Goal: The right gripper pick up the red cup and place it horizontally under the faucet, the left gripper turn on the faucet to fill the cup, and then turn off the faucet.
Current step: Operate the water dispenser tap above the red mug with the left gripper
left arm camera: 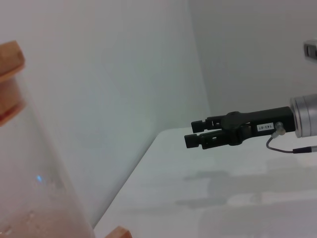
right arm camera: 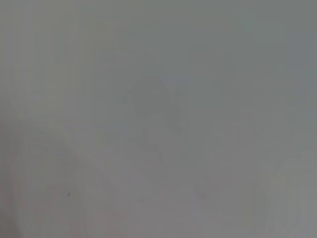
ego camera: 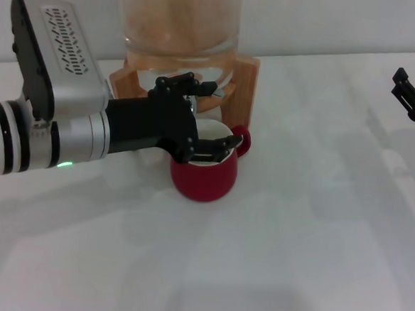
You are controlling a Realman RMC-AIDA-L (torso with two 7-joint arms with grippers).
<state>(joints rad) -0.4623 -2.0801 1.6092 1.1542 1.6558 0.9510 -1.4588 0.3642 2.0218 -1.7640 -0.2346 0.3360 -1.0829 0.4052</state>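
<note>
The red cup [ego camera: 205, 175] stands upright on the white table, right under the faucet [ego camera: 216, 91], its handle pointing right. My left gripper [ego camera: 224, 115] reaches in from the left over the cup's mouth. It is open: the upper finger rests at the chrome lever and the lower finger lies across the cup's rim. Most of the faucet is hidden behind the claw. My right gripper [ego camera: 400, 81] hangs far off at the right edge, holding nothing. In the left wrist view the right gripper [left arm camera: 194, 133] has its fingers wide open. The right wrist view shows only a blank grey surface.
The glass dispenser [ego camera: 178, 18] sits in a wooden stand [ego camera: 245, 87] at the back, right behind the cup. The glass wall [left arm camera: 29, 193] fills one side of the left wrist view. White table [ego camera: 294, 240] stretches to the front and right.
</note>
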